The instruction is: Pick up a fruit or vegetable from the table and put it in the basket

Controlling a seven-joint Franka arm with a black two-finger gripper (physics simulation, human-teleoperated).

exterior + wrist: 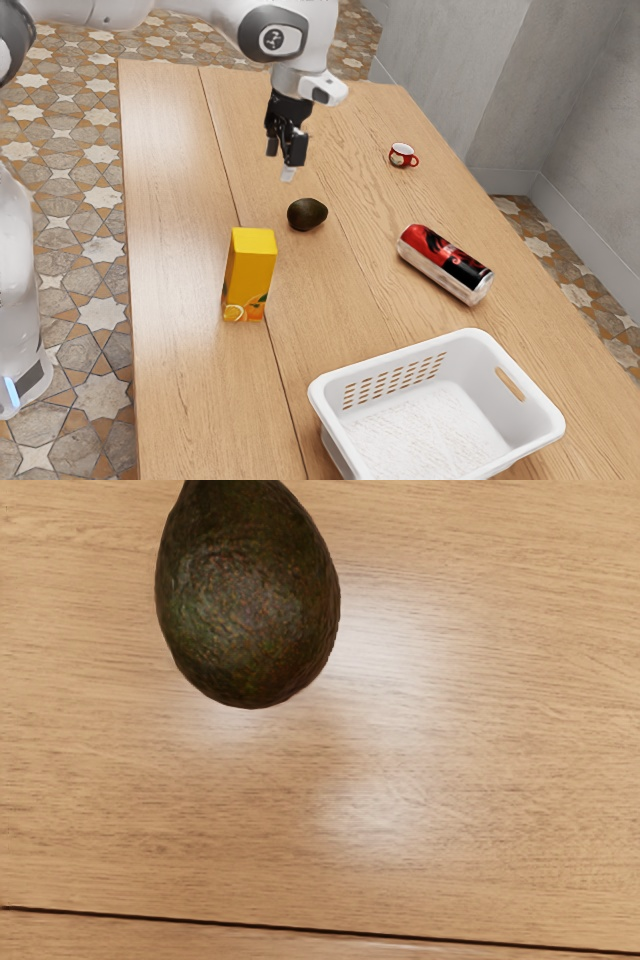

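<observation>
Held the pincer (283, 160) parted and empty above the bench (165, 380), probably for clearance while lining up with the avocado (307, 214), resting below and just beside. Had the basket (465, 358) well apart from the pincer, past the avocado, with nothing visible inside; nearer, had the yellow carton (250, 272) upright, the can (445, 264) tipped over.

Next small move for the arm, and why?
Probably ease the open gripper sideways until it is over the avocado, then lower. In the exterior view the gripper hangs above the table with nothing between its fingers, and the wrist view has the avocado off-centre, cut by the picture's edge, so going straight down would likely miss.
</observation>
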